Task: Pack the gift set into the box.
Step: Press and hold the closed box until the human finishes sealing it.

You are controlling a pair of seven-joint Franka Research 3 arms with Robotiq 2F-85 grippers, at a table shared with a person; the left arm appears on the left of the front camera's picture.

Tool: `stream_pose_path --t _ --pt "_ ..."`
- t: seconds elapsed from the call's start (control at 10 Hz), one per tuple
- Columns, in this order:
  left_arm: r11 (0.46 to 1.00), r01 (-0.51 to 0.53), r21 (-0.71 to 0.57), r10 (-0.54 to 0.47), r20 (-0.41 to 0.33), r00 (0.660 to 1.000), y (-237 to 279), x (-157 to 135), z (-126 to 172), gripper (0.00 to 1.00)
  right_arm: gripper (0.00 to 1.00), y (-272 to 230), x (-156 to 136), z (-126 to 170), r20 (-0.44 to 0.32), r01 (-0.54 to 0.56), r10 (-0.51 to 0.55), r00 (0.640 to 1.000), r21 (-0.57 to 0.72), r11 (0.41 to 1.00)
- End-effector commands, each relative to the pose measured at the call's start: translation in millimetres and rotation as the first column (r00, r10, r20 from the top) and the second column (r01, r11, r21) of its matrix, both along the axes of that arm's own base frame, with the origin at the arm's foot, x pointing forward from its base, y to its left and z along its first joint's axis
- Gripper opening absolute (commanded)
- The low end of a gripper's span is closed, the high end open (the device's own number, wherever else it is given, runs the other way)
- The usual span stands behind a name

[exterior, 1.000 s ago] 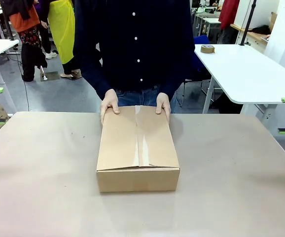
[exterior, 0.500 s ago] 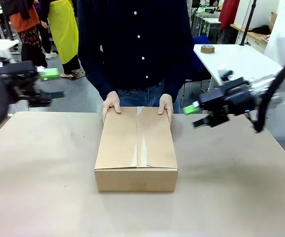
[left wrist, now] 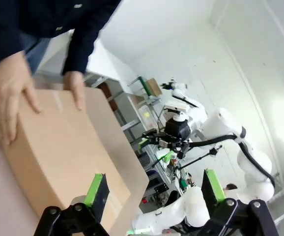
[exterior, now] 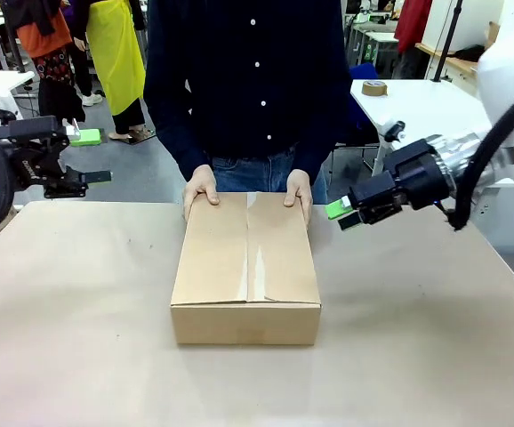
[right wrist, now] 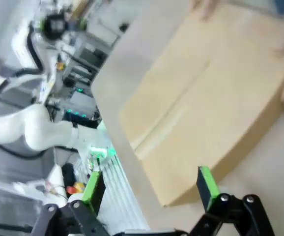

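Note:
The box [exterior: 245, 267] is a plain brown carton lying in the middle of the table with its top flaps folded shut. A person across the table rests both hands [exterior: 199, 189] on its far edge. My left gripper [exterior: 92, 157] hovers open at the left, well clear of the carton. Just off the box's far right corner, my right gripper [exterior: 343, 214] hangs open above the table. The left wrist view looks past my left gripper [left wrist: 154, 189] to the box [left wrist: 58, 147] under the hands. In the blurred right wrist view the box [right wrist: 206, 113] lies beyond my right gripper [right wrist: 151, 184]. The gift set is out of view.
Brown paper covers the table [exterior: 79, 338], with free room on both sides of the carton. A white table [exterior: 435, 124] at the back right carries a roll of tape [exterior: 374, 88]. People stand farther off at the back left.
Both arms have come into the front view from the sides. Since half a second ago the right gripper has dropped lower and nearer the box. The person nudged the box slightly.

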State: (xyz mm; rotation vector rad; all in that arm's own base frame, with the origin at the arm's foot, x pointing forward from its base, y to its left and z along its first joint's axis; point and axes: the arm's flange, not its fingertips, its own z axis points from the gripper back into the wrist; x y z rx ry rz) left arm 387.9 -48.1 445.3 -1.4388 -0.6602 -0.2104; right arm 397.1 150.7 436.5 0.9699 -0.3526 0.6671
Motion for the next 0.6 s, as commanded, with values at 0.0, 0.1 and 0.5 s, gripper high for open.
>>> stream_pose_path --t 0.0,0.1,0.5 --pt "0.994 0.093 0.062 -0.107 0.311 0.944 -46.8 21.5 -24.4 1.00 1.00 15.6 35.8 -11.4 0.393 -0.323 0.261 0.882 0.102 0.941" --pt "0.973 0.115 0.198 -0.199 0.487 0.850 -57.9 24.8 -36.4 1.00 1.00 18.1 45.9 -17.1 0.556 -0.383 0.253 0.792 0.130 0.915" --pt "0.949 0.105 0.296 -0.308 0.808 0.502 -99.6 21.2 -72.4 1.00 1.00 36.5 50.1 -58.0 0.598 -0.581 0.434 0.674 0.066 0.811"
